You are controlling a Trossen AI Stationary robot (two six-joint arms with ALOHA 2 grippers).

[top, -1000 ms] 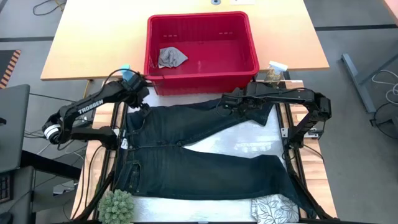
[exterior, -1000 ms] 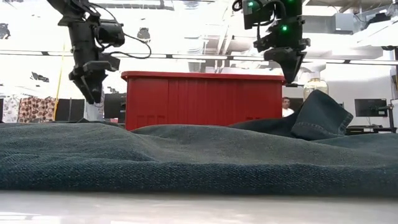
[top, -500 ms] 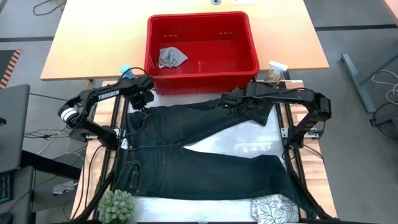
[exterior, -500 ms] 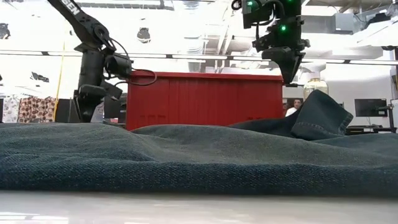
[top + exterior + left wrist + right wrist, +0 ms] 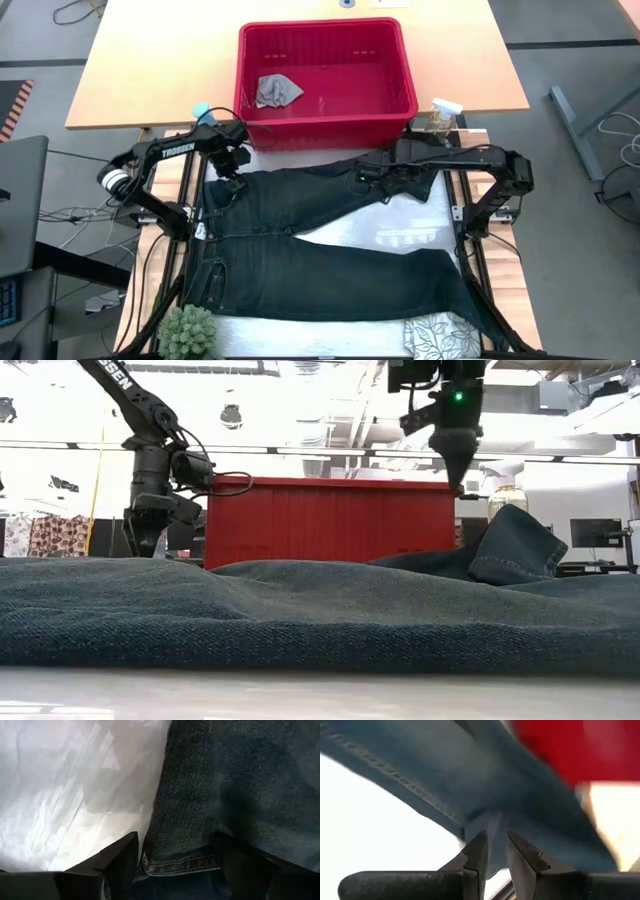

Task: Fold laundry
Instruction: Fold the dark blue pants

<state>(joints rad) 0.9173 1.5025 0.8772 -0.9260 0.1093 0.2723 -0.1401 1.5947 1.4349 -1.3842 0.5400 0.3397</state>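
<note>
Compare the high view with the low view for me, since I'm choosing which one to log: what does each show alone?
Only the high view shows the small grey cloth inside the red plastic basket, the leaf-print white cloth and a green plant. Only the low view shows the room behind and a raised denim fold. Both show the dark denim jeans, the basket, the left gripper and the right gripper.

- The left arm reaches from the left edge of the high view toward the upper centre-left, its wrist bent downward.
- The left pincer (image 5: pixel 232 168) points down, fingers (image 5: pixel 120 862) spread wide apart.
- The right arm stretches leftward from the right side, its forearm level.
- The right pincer (image 5: pixel 368 176) hangs raised at upper centre, fingers (image 5: pixel 475 852) nearly together.
</note>
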